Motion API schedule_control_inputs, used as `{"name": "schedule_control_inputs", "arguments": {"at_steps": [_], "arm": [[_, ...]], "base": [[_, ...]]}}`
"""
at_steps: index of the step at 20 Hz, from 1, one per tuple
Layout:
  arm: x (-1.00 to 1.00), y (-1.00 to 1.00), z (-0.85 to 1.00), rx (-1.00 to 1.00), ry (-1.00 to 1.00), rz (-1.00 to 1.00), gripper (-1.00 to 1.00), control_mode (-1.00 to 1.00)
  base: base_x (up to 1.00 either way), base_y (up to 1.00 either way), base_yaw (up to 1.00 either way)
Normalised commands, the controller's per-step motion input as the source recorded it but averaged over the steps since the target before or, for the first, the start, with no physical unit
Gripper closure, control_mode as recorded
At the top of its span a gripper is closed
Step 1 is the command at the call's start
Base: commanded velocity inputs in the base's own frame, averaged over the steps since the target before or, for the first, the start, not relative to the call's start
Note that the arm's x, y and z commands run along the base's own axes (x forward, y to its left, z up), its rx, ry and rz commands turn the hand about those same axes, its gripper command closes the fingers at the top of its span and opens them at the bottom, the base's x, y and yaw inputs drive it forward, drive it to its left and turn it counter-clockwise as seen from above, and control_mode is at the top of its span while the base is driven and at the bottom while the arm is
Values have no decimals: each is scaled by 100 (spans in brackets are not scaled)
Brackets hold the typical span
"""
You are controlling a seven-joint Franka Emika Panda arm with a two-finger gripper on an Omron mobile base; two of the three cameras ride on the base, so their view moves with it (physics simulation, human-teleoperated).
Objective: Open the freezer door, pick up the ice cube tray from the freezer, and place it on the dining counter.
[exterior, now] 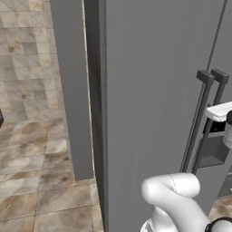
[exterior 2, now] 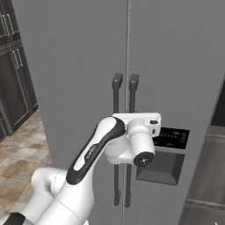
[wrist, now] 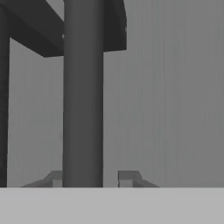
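The freezer door (exterior 2: 184, 66) is closed, a tall brushed-grey panel with a dark vertical bar handle (exterior 2: 133, 94). A twin handle (exterior 2: 116, 101) on the neighbouring door runs just to its left. In the hand view my gripper (wrist: 92, 177) straddles the handle (wrist: 83, 96). One fingertip (wrist: 54, 177) lies against the bar, and a narrow gap separates the bar from the other fingertip (wrist: 129, 176). My white hand (exterior: 219, 111) sits at the handle a little below its top bracket. The ice cube tray is hidden behind the closed door. The dining counter is out of view.
A dark dispenser panel (exterior 2: 169, 138) with a recess sits on the door just right of my hand. A narrow grey side panel (exterior: 72, 90) stands on the left, with tiled floor (exterior: 31, 136) beyond it. Dark kitchen cabinets (exterior 2: 13, 79) stand at the far left.
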Motion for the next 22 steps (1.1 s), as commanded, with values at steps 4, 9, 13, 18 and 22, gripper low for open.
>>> {"name": "schedule_control_inputs", "arguments": {"at_steps": [4, 9, 13, 18, 22], "arm": [[-42, -22, 0, 0, -1, 0, 100, -100], [-69, -60, 2, 0, -3, 0, 100, -100], [-68, -85, 1, 0, -1, -4, 100, -100], [-63, -93, 0, 0, 0, -9, 100, -100], [-59, -94, 0, 0, 0, -13, 100, -100]], "base": [[0, 0, 0], [0, 0, 0], [0, 0, 0], [0, 0, 0], [0, 0, 0]]}}
